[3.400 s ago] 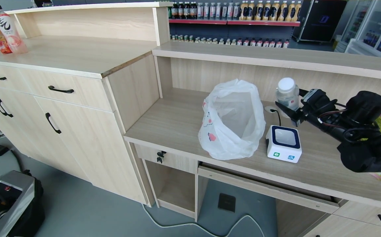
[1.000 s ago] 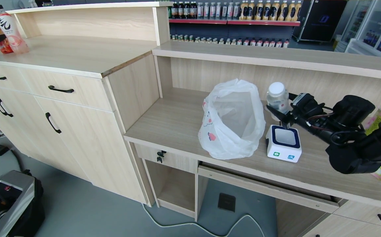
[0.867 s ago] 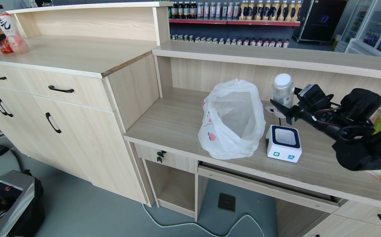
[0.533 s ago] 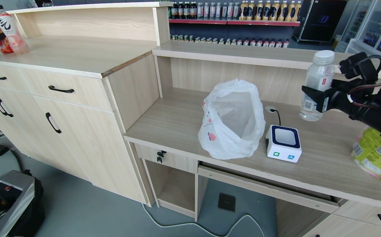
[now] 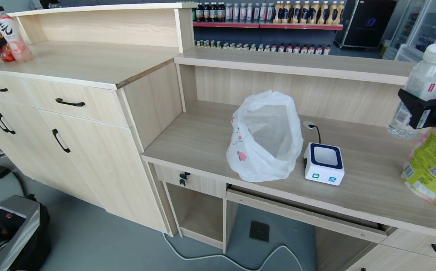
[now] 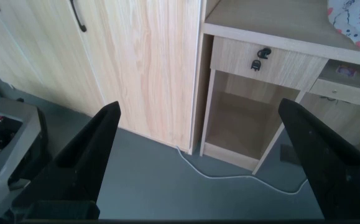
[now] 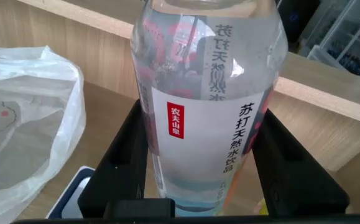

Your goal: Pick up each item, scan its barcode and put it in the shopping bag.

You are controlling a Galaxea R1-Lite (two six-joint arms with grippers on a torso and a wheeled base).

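A clear water bottle [image 5: 427, 81] with a white cap hangs tilted above the right end of the counter, and my right gripper [image 5: 415, 109] is shut on its lower half. In the right wrist view the bottle [image 7: 207, 93] stands between the two black fingers of my right gripper [image 7: 207, 165]. The white shopping bag [image 5: 267, 137] stands open mid-counter, and the white scanner [image 5: 323, 163] sits just to its right. A green pouch [image 5: 429, 169] lies at the far right. My left gripper [image 6: 201, 155] is open, low beside the cabinet, holding nothing.
Two pink drink bottles [image 5: 9, 34] stand on the tall counter at far left. A black cable [image 5: 317, 131] runs from the scanner to the counter's back. A raised shelf [image 5: 297, 64] overhangs the counter's rear. The bag [image 7: 24, 112] and scanner [image 7: 74, 186] lie to the left of the held bottle.
My right gripper has carried the bottle from just above the scanner up and far to the right, away from the bag. The green pouch, earlier hidden behind the arm, now shows.
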